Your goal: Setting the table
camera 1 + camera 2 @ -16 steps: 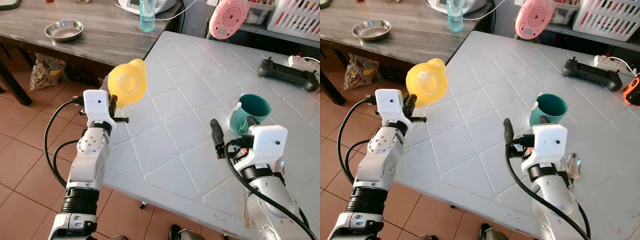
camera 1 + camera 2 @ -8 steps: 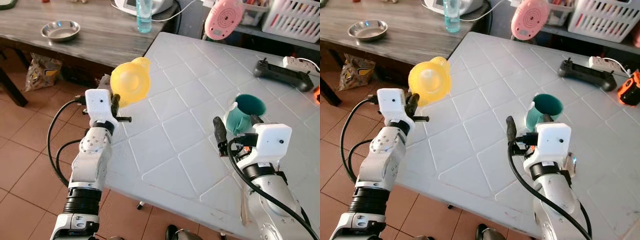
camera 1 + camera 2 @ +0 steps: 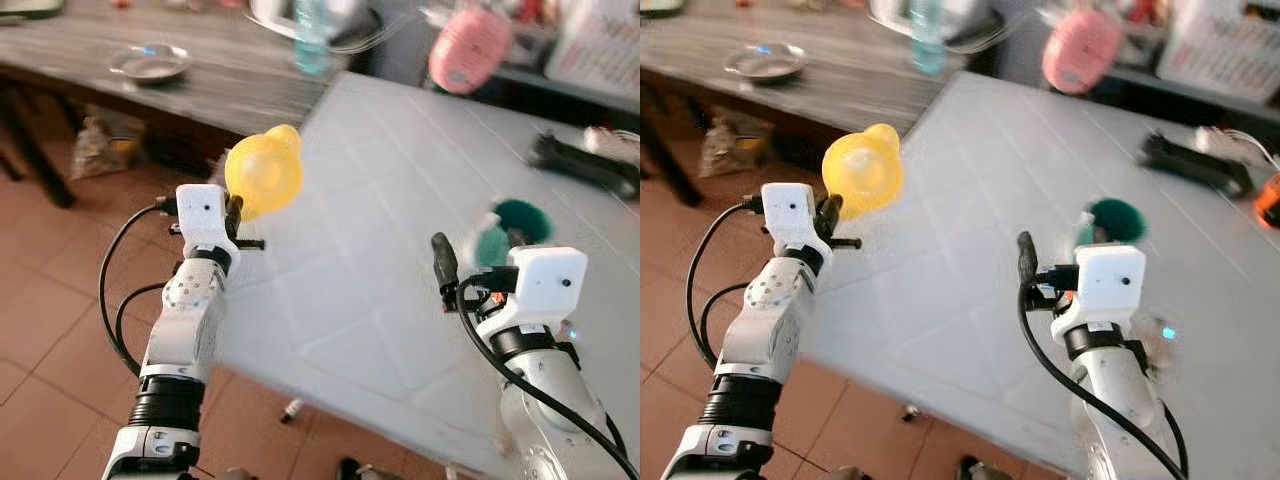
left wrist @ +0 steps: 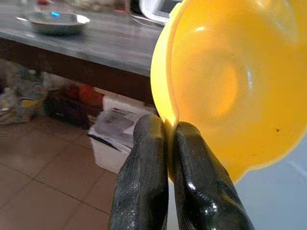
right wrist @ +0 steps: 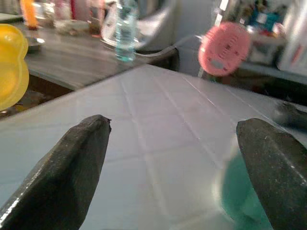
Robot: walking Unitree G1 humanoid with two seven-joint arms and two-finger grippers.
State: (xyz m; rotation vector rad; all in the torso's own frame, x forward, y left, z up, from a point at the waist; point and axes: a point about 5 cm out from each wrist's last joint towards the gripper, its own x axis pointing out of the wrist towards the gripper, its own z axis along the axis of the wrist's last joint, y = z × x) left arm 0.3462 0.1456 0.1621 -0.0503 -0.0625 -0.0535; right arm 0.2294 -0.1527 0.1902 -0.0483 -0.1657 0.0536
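Observation:
A yellow plastic bowl hangs in the air beside the left edge of the white table, tipped on its side. My left gripper is shut on the bowl's rim. A teal cup stands on the table at the right, blurred. My right gripper is open over the table, its fingers just left of and nearer than the cup, apart from it.
A dark wooden table at the back left bears a steel bowl and a clear bottle. A pink round device and a black controller lie at the white table's far side. Tiled floor lies to the left.
The whole view has shifted and blurred, so the camera has moved. The yellow bowl stays in my left gripper, and the right gripper stays open near the teal cup.

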